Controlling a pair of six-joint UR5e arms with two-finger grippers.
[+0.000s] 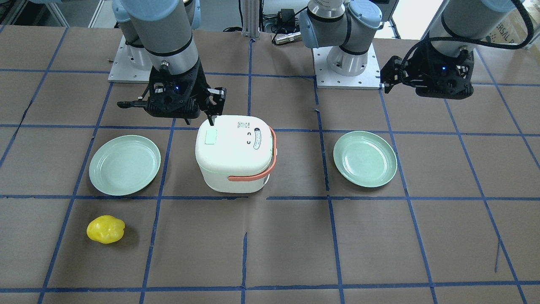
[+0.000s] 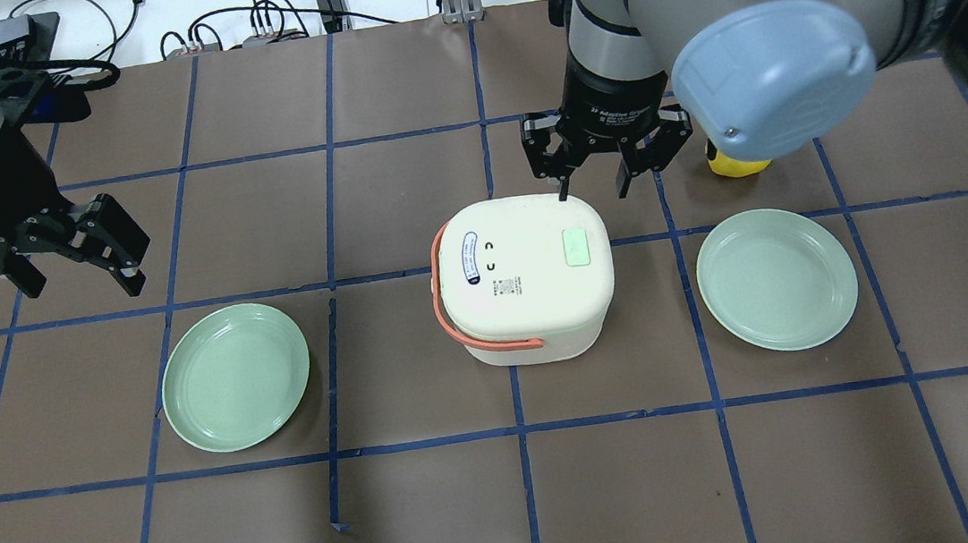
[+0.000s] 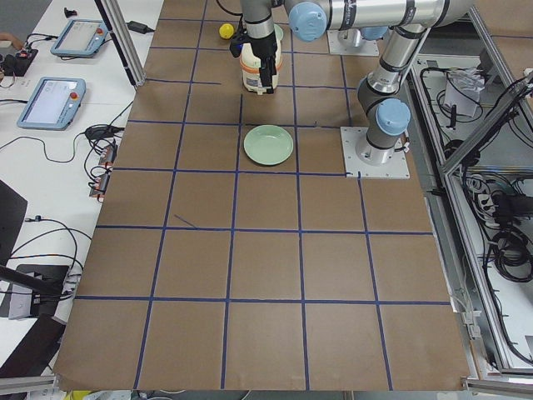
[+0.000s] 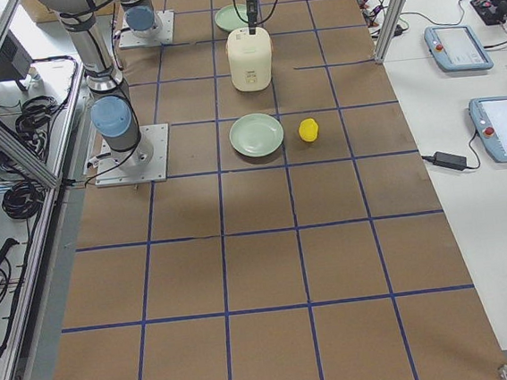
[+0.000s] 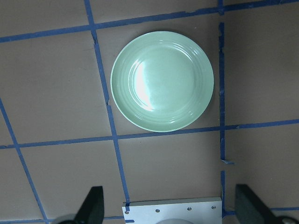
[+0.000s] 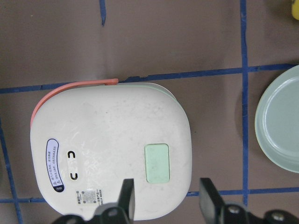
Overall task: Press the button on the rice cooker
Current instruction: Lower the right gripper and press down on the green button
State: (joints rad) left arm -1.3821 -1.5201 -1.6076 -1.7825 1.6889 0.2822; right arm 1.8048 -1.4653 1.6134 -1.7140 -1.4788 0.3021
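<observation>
The white rice cooker [image 2: 523, 278] with an orange handle stands at the table's middle. Its pale green button [image 2: 576, 246] is on the lid, and also shows in the right wrist view [image 6: 157, 163]. My right gripper [image 2: 592, 186] is open and points down over the lid's edge nearest the button. One fingertip [image 1: 211, 121] is at the lid's rim beside the button; the other hangs outside the cooker. In the right wrist view the gripper [image 6: 167, 198] sits just short of the button. My left gripper [image 2: 75, 271] is open and empty, well off to the cooker's left.
A green plate [image 2: 236, 376] lies left of the cooker and another [image 2: 777, 278] to its right. A yellow fruit-like object [image 1: 106, 229] lies beyond the right plate, partly hidden by my right arm in the overhead view. The left wrist view shows a plate [image 5: 162, 81] below.
</observation>
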